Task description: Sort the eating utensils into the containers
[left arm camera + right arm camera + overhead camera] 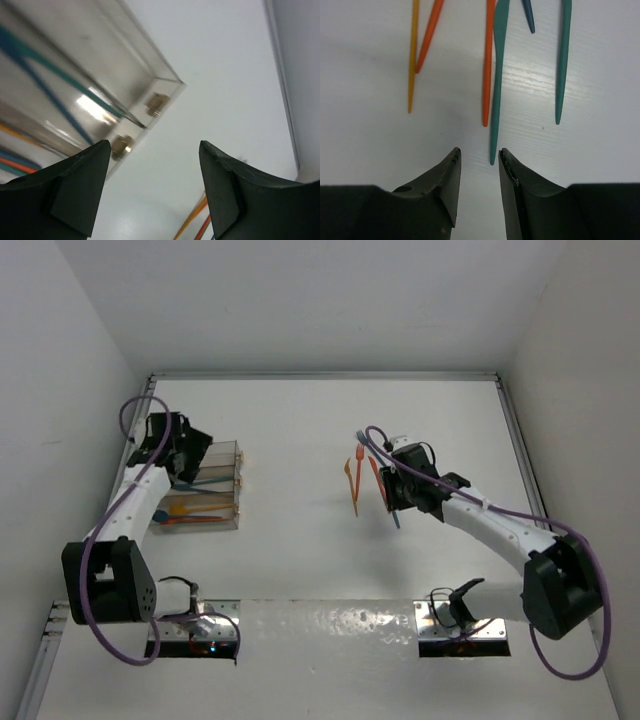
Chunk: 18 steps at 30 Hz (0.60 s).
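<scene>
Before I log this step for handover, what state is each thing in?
Left gripper: jaws open, empty.
Right gripper: jaws open narrowly, empty.
Containers: upright, partly filled.
Binned utensils: lying inside containers.
Loose utensils: lying flat, unsorted.

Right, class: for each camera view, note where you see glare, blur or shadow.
Top external: bright glare on the shiny strip at the near edge. Left wrist: the clear bins look soft, with a white reflection on one wall; the utensils inside smear into streaks. Right wrist: loose utensils sharp; mild sheen on the table.
</scene>
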Each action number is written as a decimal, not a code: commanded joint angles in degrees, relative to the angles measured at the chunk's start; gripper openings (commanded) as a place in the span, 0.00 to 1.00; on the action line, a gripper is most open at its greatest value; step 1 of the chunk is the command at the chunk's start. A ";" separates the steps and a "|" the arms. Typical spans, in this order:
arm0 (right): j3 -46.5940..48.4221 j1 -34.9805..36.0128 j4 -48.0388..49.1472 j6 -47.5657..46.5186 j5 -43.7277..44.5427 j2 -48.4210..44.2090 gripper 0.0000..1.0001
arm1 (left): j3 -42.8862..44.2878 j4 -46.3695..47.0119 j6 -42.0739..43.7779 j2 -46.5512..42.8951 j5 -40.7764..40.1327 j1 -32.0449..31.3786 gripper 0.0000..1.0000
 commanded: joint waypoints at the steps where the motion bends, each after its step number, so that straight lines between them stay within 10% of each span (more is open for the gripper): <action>1: 0.06 -2.09 1.94 -1.55 -0.46 3.22 0.35 | 5.65 2.24 11.09 -3.17 0.22 -7.50 0.70; 18: -2.05 -5.61 1.94 -4.45 -6.35 15.71 0.36 | 6.80 2.77 22.71 -3.70 10.23 -19.74 0.72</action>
